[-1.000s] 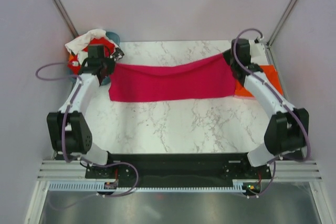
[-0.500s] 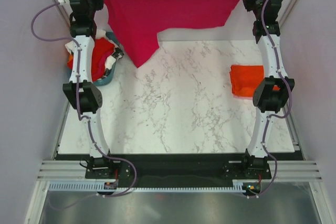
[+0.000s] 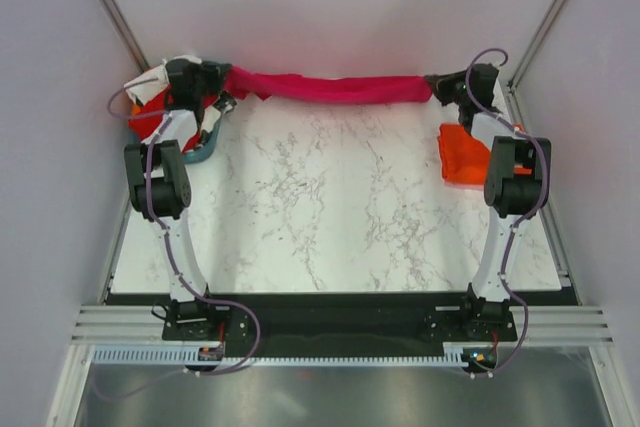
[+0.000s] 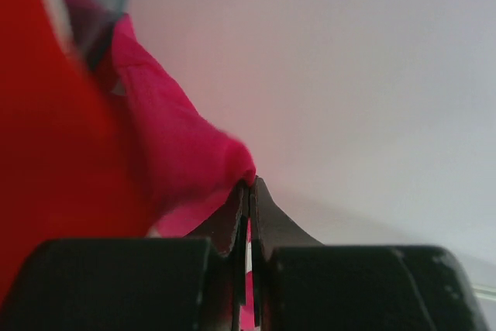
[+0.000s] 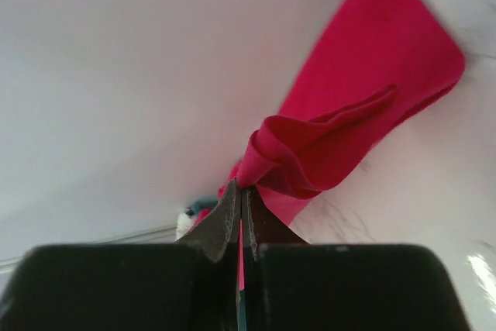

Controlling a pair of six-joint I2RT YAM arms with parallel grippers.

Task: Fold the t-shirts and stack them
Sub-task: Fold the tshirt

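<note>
The magenta-pink t-shirt (image 3: 330, 88) hangs bunched in a narrow band along the far edge of the table, strung between both grippers. My left gripper (image 3: 222, 78) is shut on its left end, seen up close in the left wrist view (image 4: 249, 185). My right gripper (image 3: 436, 82) is shut on its right end, with the cloth (image 5: 349, 129) trailing away from the closed fingertips (image 5: 242, 190). A folded bright orange t-shirt (image 3: 462, 155) lies at the right side of the table. Red and white t-shirts (image 3: 160, 107) are piled in the teal basket (image 3: 200, 154) at the far left.
The marble table (image 3: 330, 207) reaches from the arm bases to the back wall. Metal frame posts stand at the far corners (image 3: 110, 7). The left arm passes over the basket; the right arm passes over the orange shirt.
Both arms have come down from a high raised hold to the table's far edge. The pink shirt, spread wide and hanging half a second ago, now sags in a bunched band between the grippers.
</note>
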